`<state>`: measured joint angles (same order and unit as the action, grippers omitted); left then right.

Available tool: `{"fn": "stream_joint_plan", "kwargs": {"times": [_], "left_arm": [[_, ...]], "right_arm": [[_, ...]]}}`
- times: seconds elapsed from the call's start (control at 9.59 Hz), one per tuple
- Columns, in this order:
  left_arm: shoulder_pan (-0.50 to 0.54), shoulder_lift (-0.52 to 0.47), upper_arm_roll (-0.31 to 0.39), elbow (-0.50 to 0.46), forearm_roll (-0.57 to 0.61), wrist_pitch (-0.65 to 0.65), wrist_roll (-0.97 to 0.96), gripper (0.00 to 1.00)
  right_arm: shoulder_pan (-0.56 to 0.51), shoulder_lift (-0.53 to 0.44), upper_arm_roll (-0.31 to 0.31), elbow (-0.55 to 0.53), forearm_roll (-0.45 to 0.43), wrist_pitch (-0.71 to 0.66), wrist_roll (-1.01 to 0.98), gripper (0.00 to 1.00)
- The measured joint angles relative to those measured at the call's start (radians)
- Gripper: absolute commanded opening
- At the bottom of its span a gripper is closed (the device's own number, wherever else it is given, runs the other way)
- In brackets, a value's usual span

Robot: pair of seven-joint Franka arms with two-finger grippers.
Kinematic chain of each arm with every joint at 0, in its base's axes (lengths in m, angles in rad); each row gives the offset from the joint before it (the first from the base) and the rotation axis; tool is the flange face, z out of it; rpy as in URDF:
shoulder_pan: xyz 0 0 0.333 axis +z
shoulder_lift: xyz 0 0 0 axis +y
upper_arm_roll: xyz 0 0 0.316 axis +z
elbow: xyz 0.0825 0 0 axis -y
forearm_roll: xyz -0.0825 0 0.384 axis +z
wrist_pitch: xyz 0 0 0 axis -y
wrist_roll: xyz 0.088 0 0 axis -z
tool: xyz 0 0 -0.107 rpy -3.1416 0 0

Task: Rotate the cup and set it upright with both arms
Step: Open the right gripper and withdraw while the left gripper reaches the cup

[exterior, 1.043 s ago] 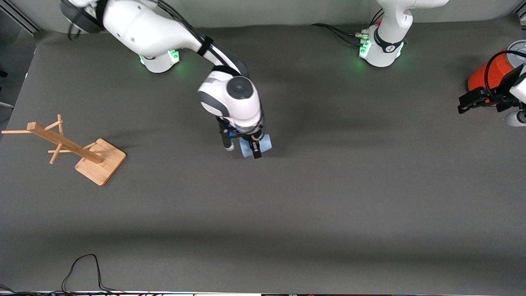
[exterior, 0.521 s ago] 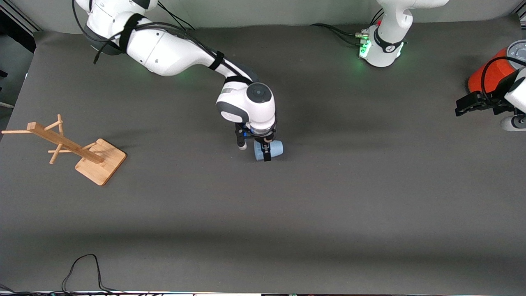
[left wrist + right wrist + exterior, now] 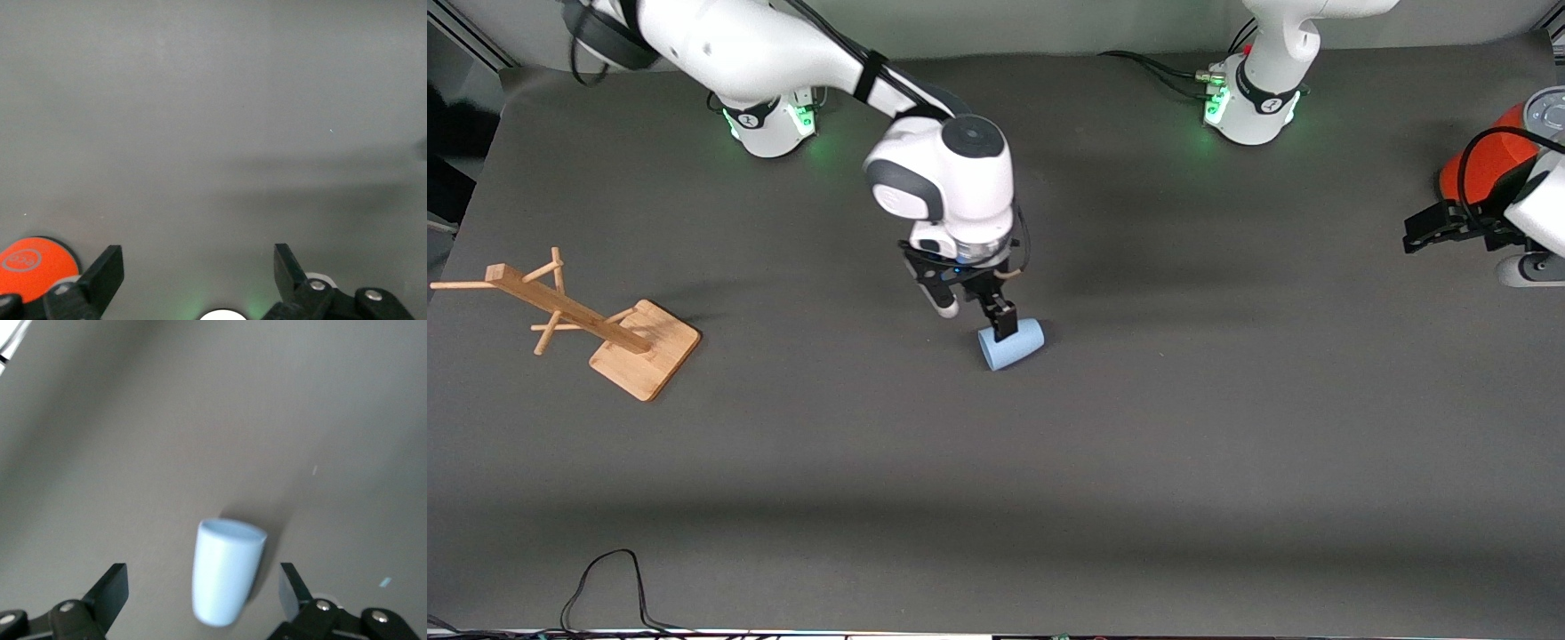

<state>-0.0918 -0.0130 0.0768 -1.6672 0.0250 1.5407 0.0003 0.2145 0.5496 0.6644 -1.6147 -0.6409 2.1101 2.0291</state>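
in the middle of the bench [image 3: 1138,444], the right arm [image 3: 783,53] reaches out from its base with its joints stacked over the work spot. judging by how things lie, the job looks maybe halfway at best: the cup [image 3: 1011,343] is on its side on the grey mat, loose, not upright yet. in the right wrist view the cup [image 3: 225,579] sits between the spread fingers but touching neither, with its open mouth facing the camera. so the rotate part may be sorted, though i can't be sure of that, and the stand-it-up part is all still to do.

the left arm [image 3: 1272,53] waits off at its own end of the bench. the left gripper [image 3: 1436,233] hangs there with fingers spread and nothing in them, right beside the red can [image 3: 1485,164], well apart from the cup. it'd have to come a long way over to help.

the wooden rack [image 3: 583,316] stands toward the right arm's end, well apart from the cup, so no bother there. the right gripper [image 3: 971,313] hovers just over the cup, wide open and empty.

honestly nothing blocks the cup itself. my guess at the risk is the cup rolling on that smooth mat when it gets nudged.
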Motion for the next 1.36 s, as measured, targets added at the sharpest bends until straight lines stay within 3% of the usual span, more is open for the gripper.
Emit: {"fn": "stream_joint_plan", "kwargs": {"times": [0.31,0.63,0.83,1.15,1.36], "left_arm": [[-0.015,0.026,-0.109,0.009,-0.004,0.003,-0.119,1.0],[-0.039,0.145,-0.294,0.125,0.004,0.006,-0.369,1.0],[-0.142,0.289,-0.331,0.242,0.06,0.012,-0.528,1.0],[-0.363,0.589,-0.332,0.518,0.208,0.025,-0.753,1.0],[-0.475,0.781,-0.328,0.646,0.301,0.122,-0.901,1.0]], "right_arm": [[-0.017,-0.214,-0.238,-0.018,0.368,-0.02,-0.603,1.0],[-0.022,-0.363,-0.43,-0.031,0.571,-0.155,-1.139,1.0],[-0.024,-0.473,-0.561,-0.086,0.633,-0.222,-1.416,1.0],[-0.023,-0.605,-0.734,-0.142,0.678,-0.34,-1.716,1.0],[-0.023,-0.645,-0.792,-0.159,0.681,-0.394,-1.798,1.0]]}}
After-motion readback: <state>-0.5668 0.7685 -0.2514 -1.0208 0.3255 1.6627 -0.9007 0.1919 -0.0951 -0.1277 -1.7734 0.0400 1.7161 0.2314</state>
